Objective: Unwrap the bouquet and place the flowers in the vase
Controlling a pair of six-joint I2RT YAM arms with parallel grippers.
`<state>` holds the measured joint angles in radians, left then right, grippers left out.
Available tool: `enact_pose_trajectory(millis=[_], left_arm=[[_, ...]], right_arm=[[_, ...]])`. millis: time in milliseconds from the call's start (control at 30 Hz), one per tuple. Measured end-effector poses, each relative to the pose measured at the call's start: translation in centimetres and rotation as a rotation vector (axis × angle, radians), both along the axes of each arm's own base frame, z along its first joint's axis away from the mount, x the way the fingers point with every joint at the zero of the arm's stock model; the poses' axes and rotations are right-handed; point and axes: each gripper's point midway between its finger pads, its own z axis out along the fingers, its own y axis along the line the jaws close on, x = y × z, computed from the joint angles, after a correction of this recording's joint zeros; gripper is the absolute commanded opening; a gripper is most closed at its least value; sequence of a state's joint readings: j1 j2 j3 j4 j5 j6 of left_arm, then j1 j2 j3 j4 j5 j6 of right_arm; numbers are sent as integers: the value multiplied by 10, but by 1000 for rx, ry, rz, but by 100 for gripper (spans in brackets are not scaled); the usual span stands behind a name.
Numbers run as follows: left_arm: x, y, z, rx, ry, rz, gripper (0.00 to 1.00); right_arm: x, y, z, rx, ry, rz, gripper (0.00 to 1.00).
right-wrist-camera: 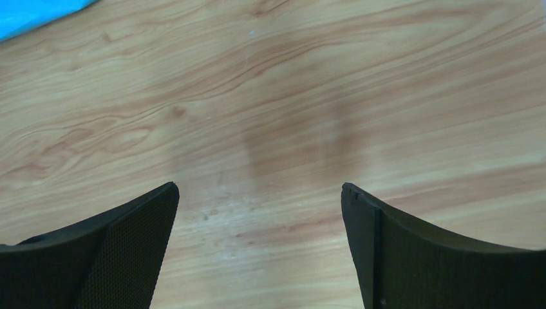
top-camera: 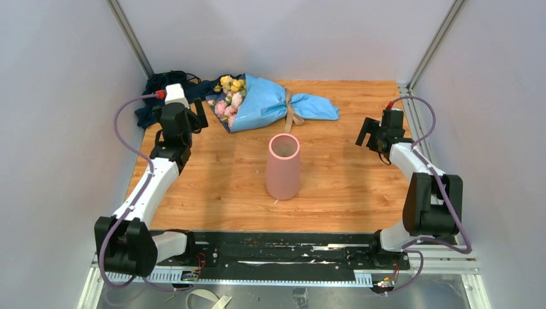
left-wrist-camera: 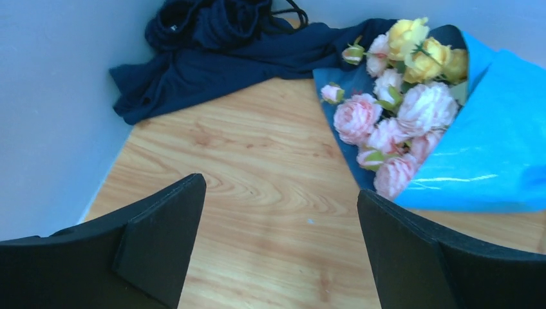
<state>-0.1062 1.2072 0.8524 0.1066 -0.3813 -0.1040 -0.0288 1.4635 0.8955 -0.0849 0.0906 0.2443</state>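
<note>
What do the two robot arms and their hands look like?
The left arm and right arm have white links with black joints. A purple cable runs along each, ending at a red connector. The left hand and right hand have flat black fingers.

Plain pale grey walls (top-camera: 290, 32) on three sides, light wood-grain tabletop (top-camera: 348, 187), aluminium corner posts (top-camera: 132, 38), soft even light

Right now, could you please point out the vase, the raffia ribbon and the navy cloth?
vase (top-camera: 283, 174), top view, side wall.
raffia ribbon (top-camera: 291, 109), top view, at the tie.
navy cloth (left-wrist-camera: 212, 64), left wrist view, flat middle part.
</note>
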Motion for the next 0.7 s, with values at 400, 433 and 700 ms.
enact_pose_trajectory(millis=[400,433,700], left_arm=[[-51,-78,-81,-416,351,-240,7],[-54,-85,-90,-453,384,-262,0],[-69,-157,-130,-788,605,-486,0]], right_arm=[[-9,79,3,402,126,173,53],[-11,82,5,415,129,176,42],[-29,114,11,562,198,221,0]])
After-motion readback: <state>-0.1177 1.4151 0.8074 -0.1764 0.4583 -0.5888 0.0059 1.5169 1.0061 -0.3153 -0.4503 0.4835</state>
